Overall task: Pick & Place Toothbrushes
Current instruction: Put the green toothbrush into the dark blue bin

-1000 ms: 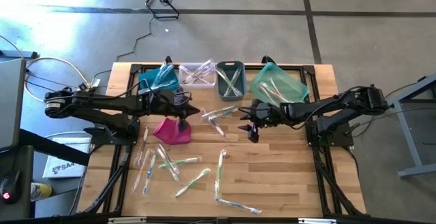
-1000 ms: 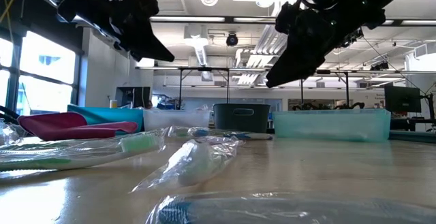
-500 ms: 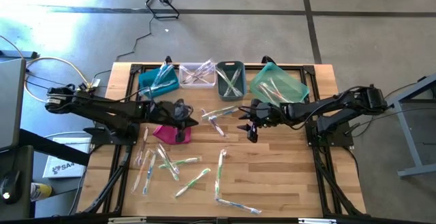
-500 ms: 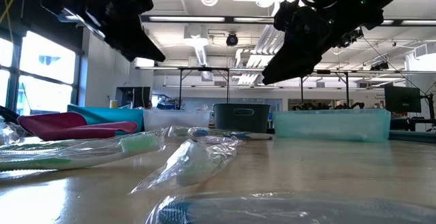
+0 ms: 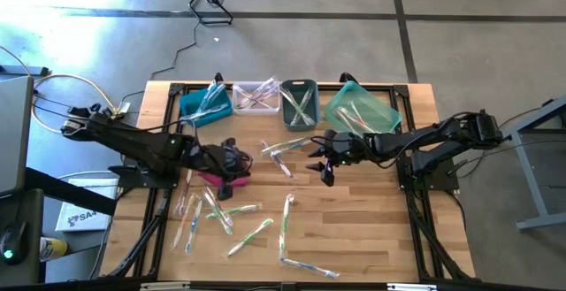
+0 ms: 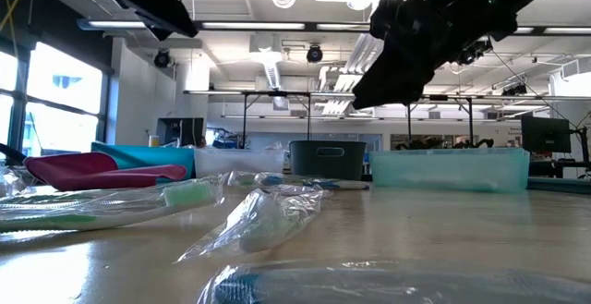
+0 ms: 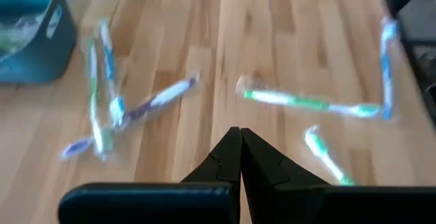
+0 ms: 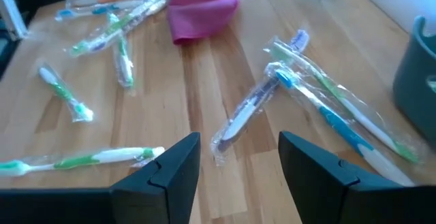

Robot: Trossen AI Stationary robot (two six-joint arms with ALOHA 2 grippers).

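Several wrapped toothbrushes lie flat on the wooden table: a cluster (image 5: 283, 149) mid-table, more at the near left (image 5: 205, 211) and near centre (image 5: 286, 217). Others lie in the bins at the far edge. My left gripper (image 5: 240, 162) is shut and empty, raised over the magenta pouch (image 5: 217, 176); its wrist view shows the closed fingertips (image 7: 240, 142) above loose toothbrushes (image 7: 306, 103). My right gripper (image 5: 321, 164) hangs open and empty, its fingers (image 8: 178, 157) above and just short of a wrapped pair (image 8: 272, 94).
Four bins stand in a row along the far edge: blue (image 5: 190, 107), clear (image 5: 256, 88), grey (image 5: 299, 86), teal (image 5: 386, 114). The magenta pouch lies between the arms, left of centre. Bare wood shows at the near right (image 5: 371, 238).
My left gripper has swung from beside the blue bin toward the table's near edge and risen, staying shut; in the low view it has climbed to the top of the picture. My right gripper has kept its place, still open.
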